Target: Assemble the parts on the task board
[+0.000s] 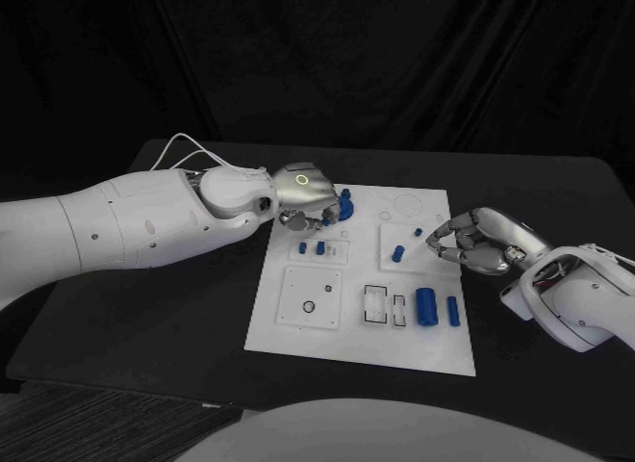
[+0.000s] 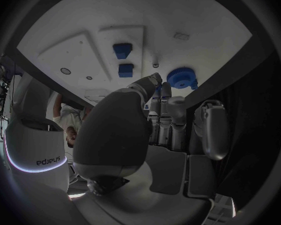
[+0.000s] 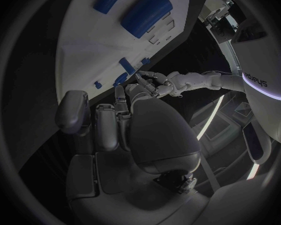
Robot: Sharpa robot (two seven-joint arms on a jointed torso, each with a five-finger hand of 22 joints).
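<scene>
Black cloth covers the table (image 1: 151, 318), and the white task board (image 1: 348, 337) lies in its middle. On the board sit several blue parts — a wide, flat gear (image 1: 345, 202) near the far left corner, two small pegs (image 1: 312, 247) just in front of it, a slanted short piece (image 1: 399, 253) to their right, and a large cylinder (image 1: 426, 306) with a thinner one (image 1: 452, 310) beside it near the right edge. The left hand (image 1: 301, 197) hangs over the far left corner, fingers pointing down beside the gear; whether it grips anything cannot be told. The right hand (image 1: 477, 241) hovers at the board's right edge — fingers curled in, nothing seen in them.
</scene>
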